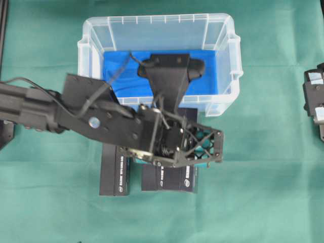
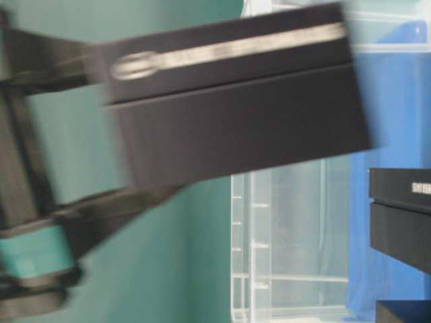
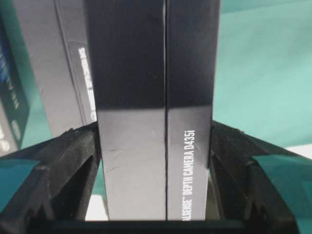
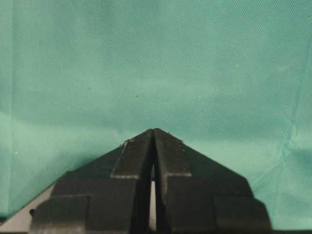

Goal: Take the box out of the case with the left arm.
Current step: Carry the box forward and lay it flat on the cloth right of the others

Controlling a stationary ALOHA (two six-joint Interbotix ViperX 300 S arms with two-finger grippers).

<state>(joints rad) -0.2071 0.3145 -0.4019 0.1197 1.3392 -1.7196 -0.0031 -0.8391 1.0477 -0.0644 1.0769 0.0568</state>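
- The left tool (image 1: 195, 147) is clamped on a black box (image 3: 151, 112); in the left wrist view its two fingers (image 3: 73, 161) press against the box's long sides, and teal pads show at the outer edges of both.
- The held box stands between those fingers with its narrow face toward the camera, white lettering running along it, partly readable as "DEPTH CAMERA D435i".
- In the table-level view the box (image 2: 236, 101) is blurred and tilted, lifted clear of the tabletop, with the black arm and a teal pad to its left.
- From overhead, the left tool hangs just outside the near wall of the case (image 1: 228, 66), over the green tabletop (image 1: 263, 192); the box it grips is partly hidden beneath the tool there.
- The case is a clear plastic tub with a blue sheet on its bottom, lying beyond the left tool.
- Under and just beside the left tool, two more black boxes lie flat on the tabletop: one (image 1: 115, 174) toward the arm's side, another (image 1: 169, 178) directly below the tool.
- The right tool (image 4: 153, 146) is clenched with nothing in it, its black fingertips meeting above bare green cloth.
- In the overhead view the right tool (image 1: 315, 101) sits at the right edge, well apart from the left tool and the case.
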